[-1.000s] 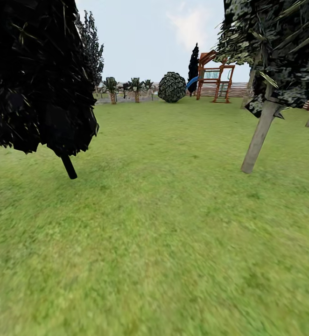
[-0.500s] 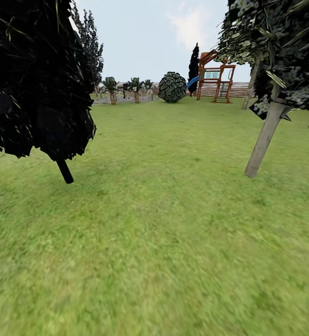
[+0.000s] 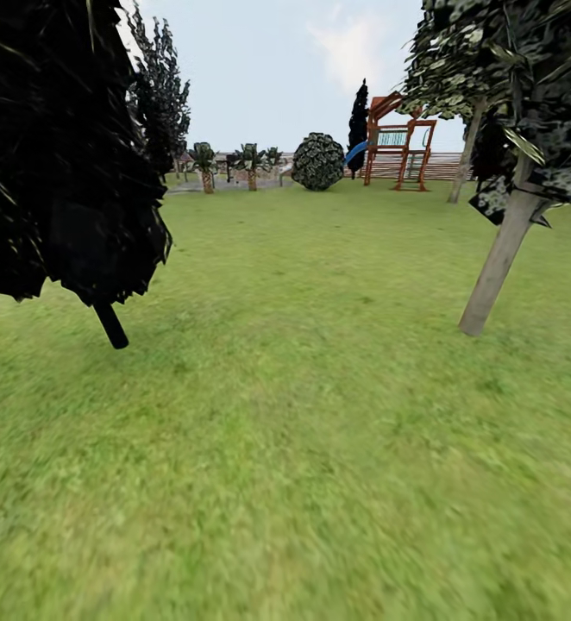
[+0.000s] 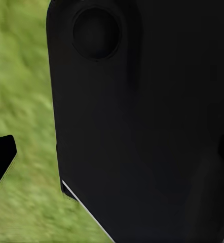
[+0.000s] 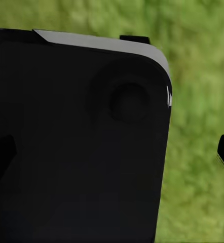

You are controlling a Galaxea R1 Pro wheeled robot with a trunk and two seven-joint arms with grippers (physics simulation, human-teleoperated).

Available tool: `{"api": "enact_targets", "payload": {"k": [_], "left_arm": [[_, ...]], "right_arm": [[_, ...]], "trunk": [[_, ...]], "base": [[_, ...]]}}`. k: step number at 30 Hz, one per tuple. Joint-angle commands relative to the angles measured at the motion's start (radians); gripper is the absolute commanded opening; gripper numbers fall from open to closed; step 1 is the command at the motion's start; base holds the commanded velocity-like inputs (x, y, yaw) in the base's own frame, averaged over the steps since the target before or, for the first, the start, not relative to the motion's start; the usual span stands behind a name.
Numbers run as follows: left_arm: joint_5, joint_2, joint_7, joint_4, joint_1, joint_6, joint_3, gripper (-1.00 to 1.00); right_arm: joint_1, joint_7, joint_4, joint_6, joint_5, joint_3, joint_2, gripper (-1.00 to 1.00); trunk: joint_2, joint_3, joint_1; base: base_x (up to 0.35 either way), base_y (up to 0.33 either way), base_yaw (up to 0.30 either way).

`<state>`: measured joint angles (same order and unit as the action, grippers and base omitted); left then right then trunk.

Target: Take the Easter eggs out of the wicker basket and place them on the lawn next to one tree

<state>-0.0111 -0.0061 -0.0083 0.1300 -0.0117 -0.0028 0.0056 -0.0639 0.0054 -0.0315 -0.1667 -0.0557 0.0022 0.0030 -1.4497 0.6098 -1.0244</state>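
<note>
- Head view showed the wide green grass lawn (image 3: 303,414), a dark-leaved thin-trunked tree (image 3: 61,155) at upper left, a pale leaning trunk (image 3: 497,267) at right.
- Wrist views: black robot body (image 4: 142,126) over grass; both grippers' opening could not be told.

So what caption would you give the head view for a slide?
Open lawn between a dark-leaved tree and a pale leaning trunk, with a wooden play set by the far fence.

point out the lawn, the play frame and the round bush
lawn (image 3: 320,448), head view, on bare grass in the foreground.
play frame (image 3: 396,142), head view, on its red-brown upper structure at the far fence.
round bush (image 3: 317,161), head view, on the middle of its foliage.
</note>
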Motion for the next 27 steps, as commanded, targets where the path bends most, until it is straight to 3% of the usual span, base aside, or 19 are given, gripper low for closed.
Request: {"api": "enact_targets", "payload": {"k": [1, 27], "left_arm": [[-0.001, 0.0, -0.001, 0.002, -0.001, 0.0, 0.001, 1.0], [-0.001, 0.0, -0.001, 0.002, -0.001, 0.0, 0.001, 1.0]], "right_arm": [[-0.001, 0.001, 0.001, -0.003, -0.006, -0.001, 0.001, 1.0], [-0.001, 0.0, 0.001, -0.004, -0.006, -0.001, 0.0, 1.0]], "trunk": [[0.0, 0.0, -0.001], [0.0, -0.006, -0.001]], "base": [[0.341, 0.0, -0.053], [0.34, 0.0, -0.016]]}}
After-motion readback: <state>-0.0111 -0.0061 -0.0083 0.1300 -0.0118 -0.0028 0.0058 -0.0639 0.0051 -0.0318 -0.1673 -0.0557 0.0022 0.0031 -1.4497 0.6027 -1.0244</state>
